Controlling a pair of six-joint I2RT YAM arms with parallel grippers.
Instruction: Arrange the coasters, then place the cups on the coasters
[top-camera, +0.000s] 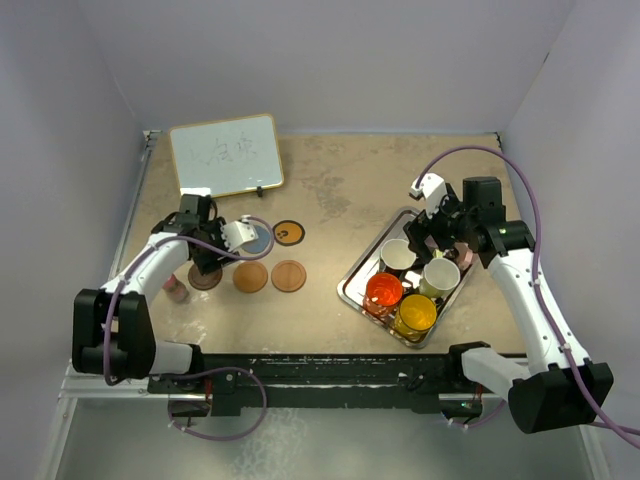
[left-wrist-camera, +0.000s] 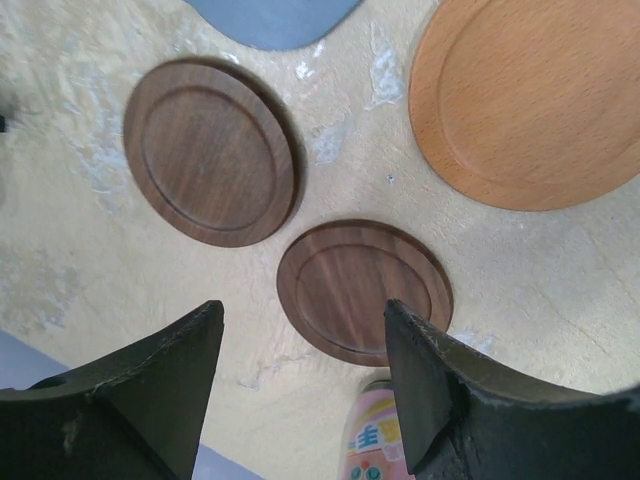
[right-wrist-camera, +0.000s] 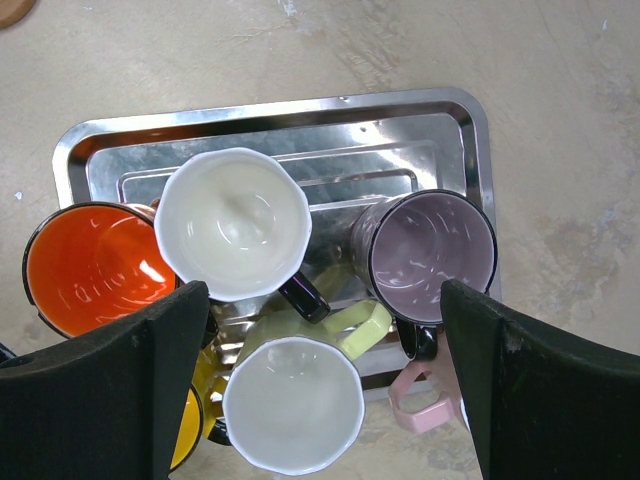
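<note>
Hovering low over the surface (top-camera: 330, 200), the left hand (left-wrist-camera: 300, 320) is partly open, with nothing between its fingers (left-wrist-camera: 150, 390). Under it lie one brown coaster (left-wrist-camera: 210, 150) and a second brown coaster (left-wrist-camera: 355, 285), close together but apart. A tan coaster (left-wrist-camera: 530, 100) sits off to one side, and the edge of the blue-grey coaster (left-wrist-camera: 275, 15) shows beyond them. From above, a brown coaster and two tan ones form a row. The black-rimmed coaster (top-camera: 288, 233) lies behind that row, and the blue-grey one is partly hidden under the wrist camera. No coaster carries a cup. A pink bottle (left-wrist-camera: 372, 445) shows between the fingers at the near edge of the wrist view. From above it stands just beside the left arm.

The right hand (right-wrist-camera: 320, 300) is spread wide and empty above the tray (right-wrist-camera: 300, 120), where the cups crowd one end. The orange cup (right-wrist-camera: 95, 265), black cup (right-wrist-camera: 232, 222) and purple cup (right-wrist-camera: 432, 250) stand in a line, and the green cup (right-wrist-camera: 292, 400) is nearer the camera. Only a sliver of the yellow cup (right-wrist-camera: 185, 445) shows beside one finger. A pink handle (right-wrist-camera: 420, 405) pokes out by the other finger; it probably belongs to the pink cup, whose body is hidden.

A whiteboard (top-camera: 225, 155) lies at the far left of the surface.
</note>
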